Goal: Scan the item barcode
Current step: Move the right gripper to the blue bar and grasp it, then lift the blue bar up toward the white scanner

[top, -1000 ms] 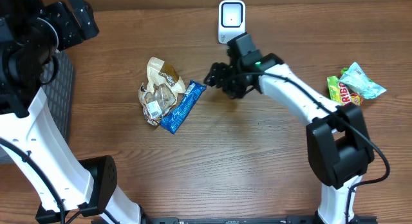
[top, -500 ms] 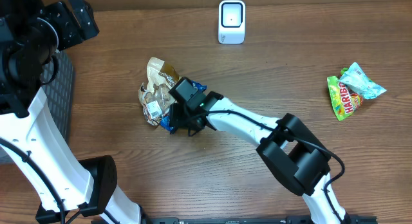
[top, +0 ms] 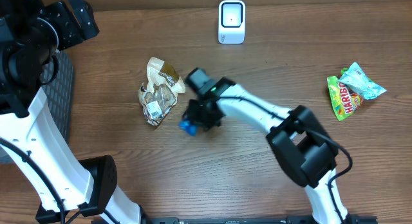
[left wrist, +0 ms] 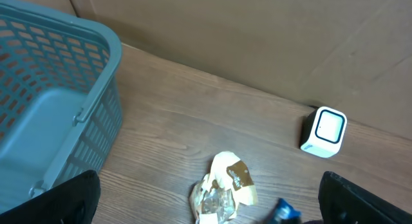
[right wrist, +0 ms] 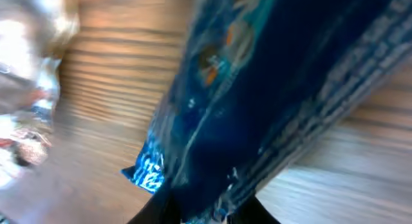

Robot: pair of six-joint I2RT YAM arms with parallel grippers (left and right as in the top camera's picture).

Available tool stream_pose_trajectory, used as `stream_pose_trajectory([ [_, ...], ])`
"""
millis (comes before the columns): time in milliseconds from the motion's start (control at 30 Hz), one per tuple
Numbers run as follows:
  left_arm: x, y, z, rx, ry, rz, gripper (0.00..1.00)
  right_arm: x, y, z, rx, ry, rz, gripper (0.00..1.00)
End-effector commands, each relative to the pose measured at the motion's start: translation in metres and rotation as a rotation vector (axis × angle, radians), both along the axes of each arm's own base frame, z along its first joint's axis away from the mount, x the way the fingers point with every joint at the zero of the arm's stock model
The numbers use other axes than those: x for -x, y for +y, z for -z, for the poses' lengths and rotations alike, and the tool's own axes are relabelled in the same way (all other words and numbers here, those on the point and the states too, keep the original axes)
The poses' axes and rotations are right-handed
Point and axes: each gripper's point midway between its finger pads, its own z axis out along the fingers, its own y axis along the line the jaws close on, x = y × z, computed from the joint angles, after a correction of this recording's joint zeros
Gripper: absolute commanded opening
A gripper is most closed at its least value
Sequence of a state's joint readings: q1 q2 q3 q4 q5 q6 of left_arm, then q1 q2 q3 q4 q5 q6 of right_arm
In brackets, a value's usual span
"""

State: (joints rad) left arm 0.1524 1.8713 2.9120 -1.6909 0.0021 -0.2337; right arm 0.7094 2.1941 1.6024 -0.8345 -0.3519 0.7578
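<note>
We judge blue packet [top: 187,127] light, crinkly, slippery; right fingers [top: 197,114] pinch mid-body, left fingers [left wrist: 72,199] wide, empty.

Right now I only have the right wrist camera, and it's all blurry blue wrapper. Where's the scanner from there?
Observer: The scanner stands upright at the far edge of the table, well away from the right gripper.
Operator: Anything lying near the wrapper?
Observer: A crumpled tan packet lies close by the blue wrapper, on the side toward the basket.
Operator: And the left arm?
Observer: The left gripper is open and holds nothing, raised on the basket side.
</note>
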Motion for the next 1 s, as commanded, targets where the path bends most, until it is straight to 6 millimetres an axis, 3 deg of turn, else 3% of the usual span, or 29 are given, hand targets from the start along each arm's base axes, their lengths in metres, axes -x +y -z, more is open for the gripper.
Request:
stream_pose_trajectory([
  [0,-0.002,0.004,0.001,-0.002,0.003,-0.018,1.00,0.003,-0.050,0.003,-0.027,0.100,-0.114,0.25],
  [100,-0.001,0.004,0.001,-0.002,0.002,-0.017,1.00,0.002,-0.086,0.001,-0.016,0.103,-0.237,0.28],
  [233,-0.002,0.004,0.001,-0.002,0.003,-0.017,1.00,-0.007,-0.183,0.011,0.270,0.099,-0.388,0.34],
  [267,-0.001,0.004,0.001,-0.002,0.002,-0.017,1.00,-0.015,-0.216,0.012,0.401,0.095,-0.384,0.43],
  [300,-0.001,0.004,0.001,-0.002,0.002,-0.018,1.00,-0.019,-0.224,0.009,0.415,0.096,-0.368,0.47],
  [467,-0.001,0.004,0.001,-0.002,0.002,-0.017,1.00,-0.043,-0.215,-0.021,0.315,0.011,-0.324,0.51],
  [533,-0.002,0.004,0.001,-0.002,0.003,-0.018,1.00,-0.053,-0.202,-0.040,0.229,-0.067,-0.358,0.56],
  [633,-0.001,0.004,0.001,-0.002,0.002,-0.017,1.00,-0.048,-0.170,-0.057,-0.006,-0.131,-0.479,0.64],
  [867,-0.001,0.004,0.001,-0.002,0.002,-0.018,1.00,-0.036,-0.187,-0.009,0.055,-0.120,-0.509,0.65],
  [967,-0.002,0.004,0.001,-0.002,0.003,-0.017,1.00,-0.045,-0.200,0.010,0.107,-0.167,-0.495,0.65],
])
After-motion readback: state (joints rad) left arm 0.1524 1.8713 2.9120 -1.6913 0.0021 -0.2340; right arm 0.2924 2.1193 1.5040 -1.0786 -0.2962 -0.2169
